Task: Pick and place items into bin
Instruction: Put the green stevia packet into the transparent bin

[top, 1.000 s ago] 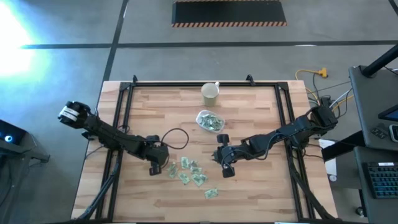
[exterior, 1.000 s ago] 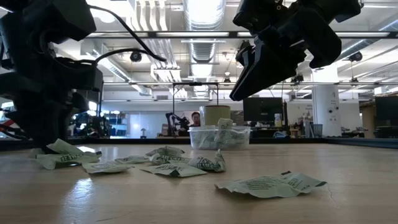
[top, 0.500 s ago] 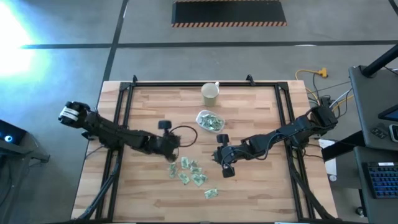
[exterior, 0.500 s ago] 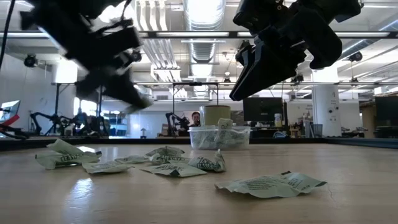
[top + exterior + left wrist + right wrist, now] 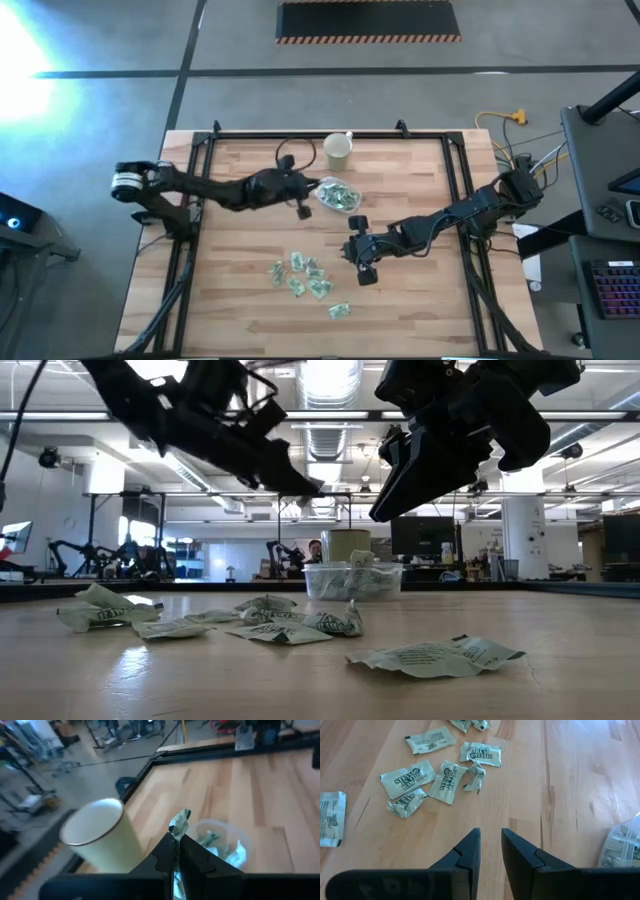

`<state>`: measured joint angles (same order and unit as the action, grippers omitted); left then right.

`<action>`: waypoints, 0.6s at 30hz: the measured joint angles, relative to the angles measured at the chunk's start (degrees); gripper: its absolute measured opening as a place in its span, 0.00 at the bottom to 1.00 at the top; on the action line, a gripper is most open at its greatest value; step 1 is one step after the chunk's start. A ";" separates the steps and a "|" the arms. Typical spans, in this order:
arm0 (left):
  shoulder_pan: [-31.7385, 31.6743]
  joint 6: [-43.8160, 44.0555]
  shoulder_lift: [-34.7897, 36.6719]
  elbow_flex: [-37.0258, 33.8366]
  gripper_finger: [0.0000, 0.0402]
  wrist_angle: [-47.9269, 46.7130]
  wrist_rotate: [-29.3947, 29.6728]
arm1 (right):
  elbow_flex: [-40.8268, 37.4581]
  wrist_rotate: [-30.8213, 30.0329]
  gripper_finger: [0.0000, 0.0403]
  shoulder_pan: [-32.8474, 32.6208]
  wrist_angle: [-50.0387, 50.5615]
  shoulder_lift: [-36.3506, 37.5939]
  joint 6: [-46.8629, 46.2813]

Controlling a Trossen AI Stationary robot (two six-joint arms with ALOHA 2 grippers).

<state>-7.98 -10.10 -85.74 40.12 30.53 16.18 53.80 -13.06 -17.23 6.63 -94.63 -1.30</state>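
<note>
Packet held: my left gripper point(image 5: 176, 851) has its dark fingers pressed together on one small pale-green-and-white crinkly packet point(image 5: 179, 822), which stands up from between the tips. In the high view the left gripper point(image 5: 305, 197) sits just left of the small clear rounded plastic tub point(image 5: 338, 195) near the upper centre of the frame, not yet over it. The tub already holds several packets. The pale cream round cup point(image 5: 339, 149) stands just above the tub in that view, and in the left wrist view it fills the lower left, close to my line of travel.

Judgement: the release should wait until the fingertips are squarely above the tub's opening, well inside its rim. The packet is light and will flutter, so a low drop is safer than a high one. Drifting toward the cup risks a wrong deposit.

My right gripper point(image 5: 489, 851) waits with fingers narrowly parted, right of centre in the high view. The loose packets point(image 5: 306, 275) remain on the wooden table point(image 5: 420, 300) at lower centre.
</note>
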 joint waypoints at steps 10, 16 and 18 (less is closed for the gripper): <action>-2.74 3.71 -14.29 7.05 0.00 1.21 -4.33 | 0.00 -0.02 0.17 0.00 0.02 0.00 -0.03; -2.79 3.72 -16.71 9.31 0.00 -0.99 -4.32 | 0.00 -0.04 0.17 0.00 0.02 0.00 -0.02; -2.85 3.72 -16.71 9.62 0.00 -2.19 -4.28 | 0.00 -0.04 0.17 0.00 0.04 0.00 0.00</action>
<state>-10.83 -6.38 -102.45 49.74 28.35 11.90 53.80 -13.10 -17.23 6.68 -94.63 -1.30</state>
